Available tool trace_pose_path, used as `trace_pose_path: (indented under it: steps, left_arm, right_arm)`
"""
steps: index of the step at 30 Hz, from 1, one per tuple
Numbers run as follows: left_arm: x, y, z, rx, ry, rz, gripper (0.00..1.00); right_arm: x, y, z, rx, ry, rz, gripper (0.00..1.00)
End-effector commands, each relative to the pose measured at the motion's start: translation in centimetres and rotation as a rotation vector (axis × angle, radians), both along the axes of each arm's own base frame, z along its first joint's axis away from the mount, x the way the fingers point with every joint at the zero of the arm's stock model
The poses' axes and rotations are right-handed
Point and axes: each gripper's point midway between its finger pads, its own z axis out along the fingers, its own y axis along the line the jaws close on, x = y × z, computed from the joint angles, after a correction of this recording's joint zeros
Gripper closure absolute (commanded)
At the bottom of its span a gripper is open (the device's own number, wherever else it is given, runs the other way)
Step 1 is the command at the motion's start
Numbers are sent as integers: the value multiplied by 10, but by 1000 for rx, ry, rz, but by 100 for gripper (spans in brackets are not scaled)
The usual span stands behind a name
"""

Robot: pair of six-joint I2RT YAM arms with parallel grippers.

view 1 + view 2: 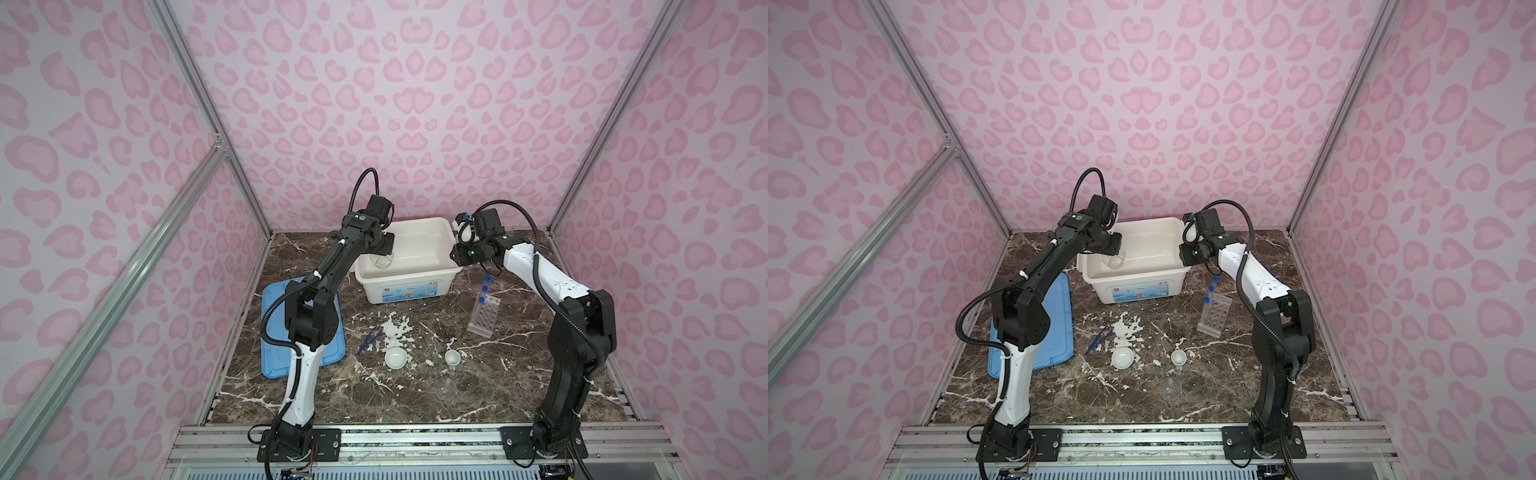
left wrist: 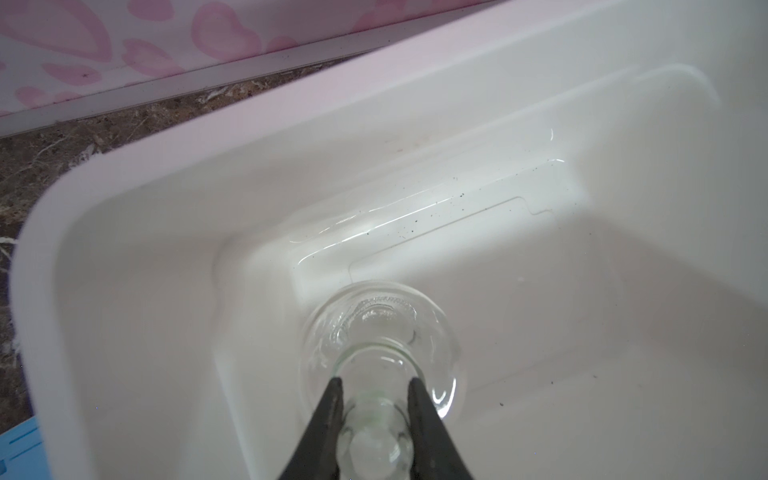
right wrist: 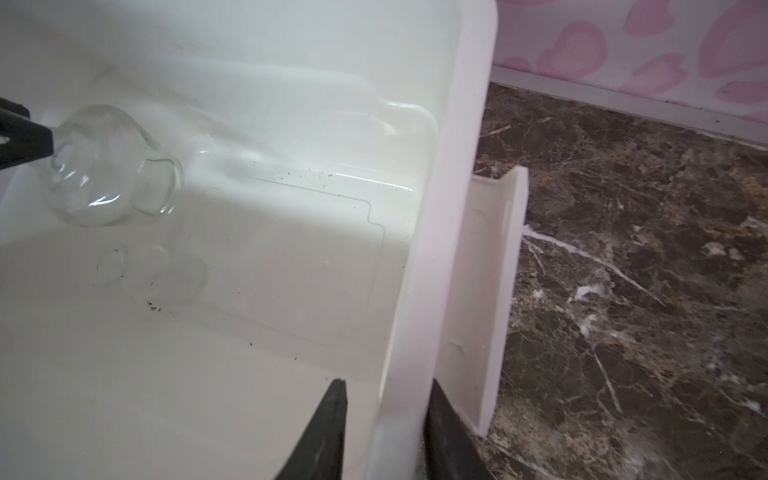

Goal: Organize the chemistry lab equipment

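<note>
1. The left gripper (image 2: 376, 384) has its fingers pinched on the neck of a clear flask (image 2: 382, 332), with only a neck-wide gap between them.
2. In both top views the flask hangs inside the white bin (image 1: 409, 291), at its lower-left corner and close to the left wall.
3. A small beaker (image 3: 153, 270) lies on its side on the bin floor under the flask. The rest of the floor is bare.
4. The right gripper (image 3: 386, 382) straddles the bin's right rim, one finger inside and one outside. I cannot tell whether it pinches the wall.
5. Right of centre, blue-capped test tubes (image 1: 484, 289) sit at the left edge of the clear rack (image 1: 484, 318), near the right arm (image 1: 540, 274).
6. Lower centre, the tweezers (image 1: 368, 343), larger bowl (image 1: 395, 357), smaller bowl (image 1: 452, 356) and a clear glass piece (image 1: 445, 388) lie apart. Open table (image 1: 519, 374) separates them from the bin front.
7. The blue lid (image 1: 332, 353) lies flat at the left.
</note>
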Motion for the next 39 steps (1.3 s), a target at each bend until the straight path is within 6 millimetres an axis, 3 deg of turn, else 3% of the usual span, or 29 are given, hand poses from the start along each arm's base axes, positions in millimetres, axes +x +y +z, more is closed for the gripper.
trace_pose_path:
  steps: [1, 12, 27, 39]
  left_arm:
    - [2, 6, 13, 15, -43, 19, 90]
    - [-2, 14, 4, 52, -30, 38, 90]
    - [-23, 20, -28, 77, 29, 48, 91]
    - [-33, 25, -48, 66, 57, 87, 92]
  right_arm:
    - [-6, 3, -7, -16, 20, 28, 71]
    - [-21, 7, -5, -29, 27, 88, 73]
    - [-37, 15, -8, -28, 45, 108, 73]
    - [-40, 10, -10, -38, 41, 74, 73]
